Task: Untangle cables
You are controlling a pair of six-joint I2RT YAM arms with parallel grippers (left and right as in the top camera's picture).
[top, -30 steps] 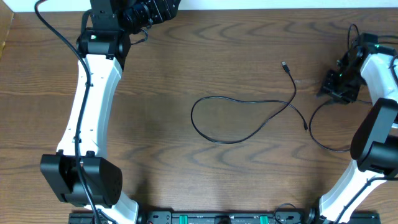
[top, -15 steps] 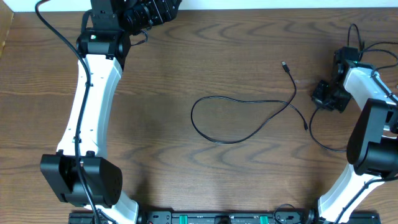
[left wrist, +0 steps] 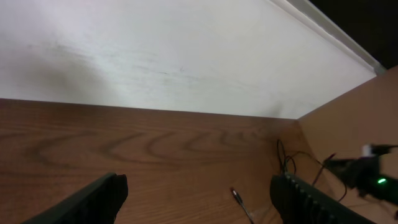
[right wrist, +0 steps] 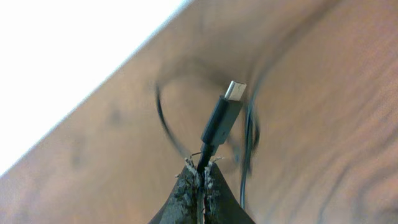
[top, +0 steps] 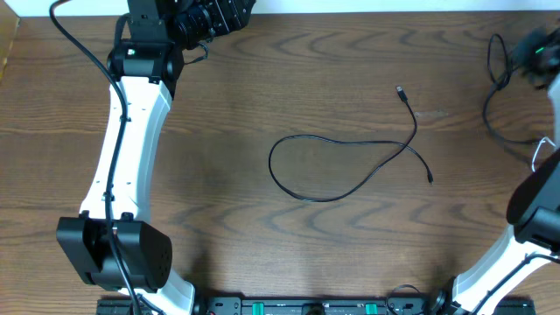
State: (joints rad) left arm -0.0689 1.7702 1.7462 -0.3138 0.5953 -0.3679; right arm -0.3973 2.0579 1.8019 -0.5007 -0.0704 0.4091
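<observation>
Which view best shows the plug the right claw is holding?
Right wrist: the plug is close and sharp, its cord pinched in the shut right claw. Overhead shows only the blurred right arm at the edge; left wrist, that arm far off, plug indiscernible.

Dark brown wood-grain table (top: 262, 245), plain white wall (left wrist: 155, 50) right along its far edge, soft even lighting.

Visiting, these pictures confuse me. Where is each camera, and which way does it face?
Overhead: above the table, looking down; left arm and right arm show.
Left wrist: on the left arm, facing a white wall; its open tool shows.
Right wrist: on the right arm, facing its shut tool pinching a cable.
Shared: overhead and left wrist both see the loose plug.
</observation>
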